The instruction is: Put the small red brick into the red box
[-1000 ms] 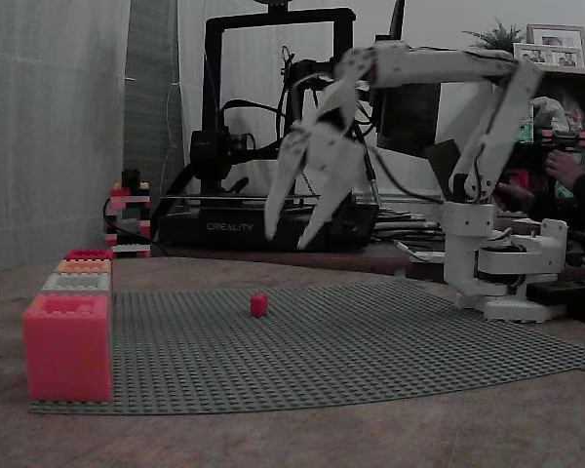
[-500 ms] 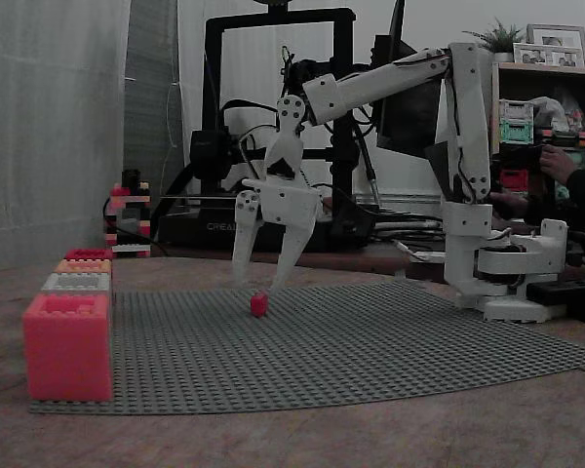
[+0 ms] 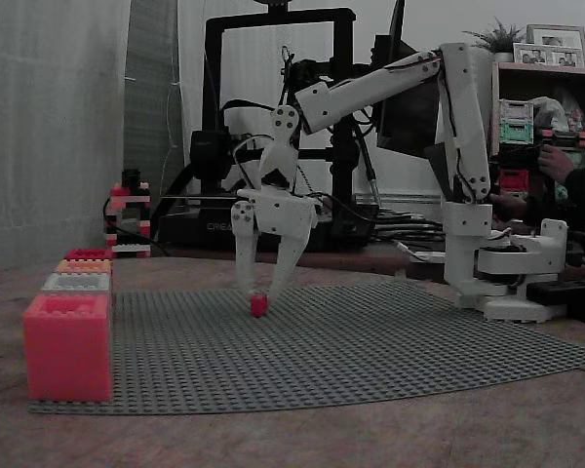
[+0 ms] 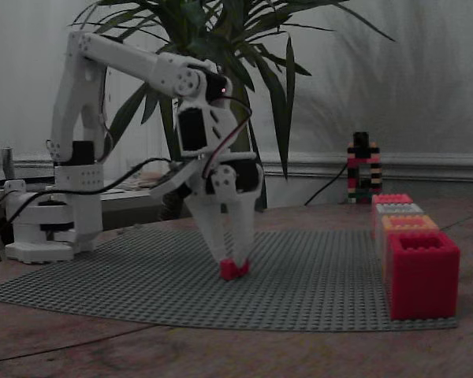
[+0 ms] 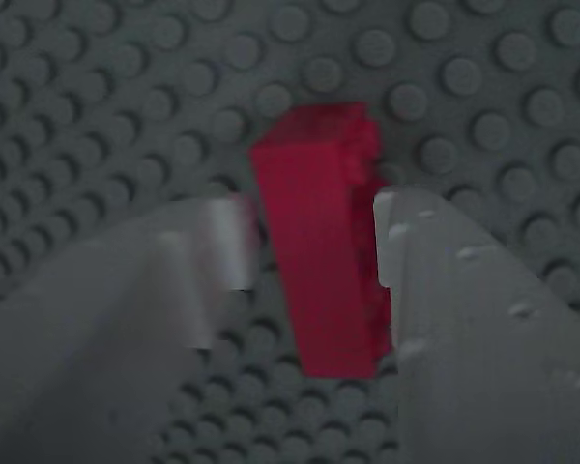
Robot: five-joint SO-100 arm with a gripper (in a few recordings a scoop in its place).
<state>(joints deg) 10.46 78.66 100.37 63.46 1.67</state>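
The small red brick [image 3: 258, 305] [image 4: 235, 270] stands on the grey studded baseplate [image 3: 370, 341], left of its middle in a fixed view. My white gripper [image 3: 260, 292] [image 4: 235, 263] points straight down over it, open, one fingertip on each side. In the wrist view the brick [image 5: 319, 242] lies between the fingers: the right finger [image 5: 464, 319] touches it, and the blurred left finger [image 5: 164, 300] is just beside it. The red box [image 3: 88, 254] [image 4: 422, 272] sits at one end of the row of boxes on the plate's edge, well apart from the gripper.
The row also holds a large pinkish-coral box [image 3: 66, 346], a grey box [image 3: 76, 282] and an orange box [image 3: 83, 265]. A small brick tower [image 3: 127, 210] and a 3D printer [image 3: 273, 127] stand behind. The arm's base [image 3: 502, 263] is at the right.
The arm has swung down from high above the plate. The gripper has dropped onto the small red brick and its fingers have narrowed around it. The brick has not moved.
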